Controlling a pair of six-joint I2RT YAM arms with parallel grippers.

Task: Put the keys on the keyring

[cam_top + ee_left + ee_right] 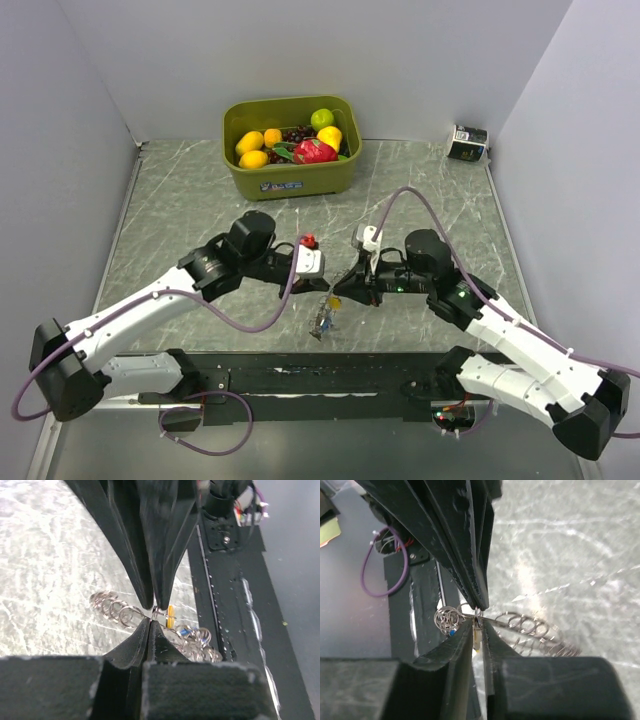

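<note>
Top external view: both arms meet over the middle of the grey marbled counter (180, 200), with the metalwork held up between them, well apart from the green plastic fruit tub (291, 178).
Risk, slip: the thin silver wire keyring (159, 611) is caught only at the very tips of the left claw (151, 614). A small tug from the other side could, I reckon, pull it free.
Risk, drop: a bunch of small silver rings with a blue-headed key (192, 639) dangles below. If the left pinch gives, it would likely fall to the counter.
Risk, tangle: a silver coil of wire loops (532, 627) sits just beside the pinch and might snag the ring as a key is worked on.
Left claw: fully closed, tips pressed on the keyring wire.
Right claw (477, 616): narrow, only a slit between its fingers, its tips at the keyring wire, by the small key with the yellow plastic head (170, 616). Whether it has a hold there, and how firm, I cannot tell.
Keys: in the air between the two claws, above the counter's near part.
</note>
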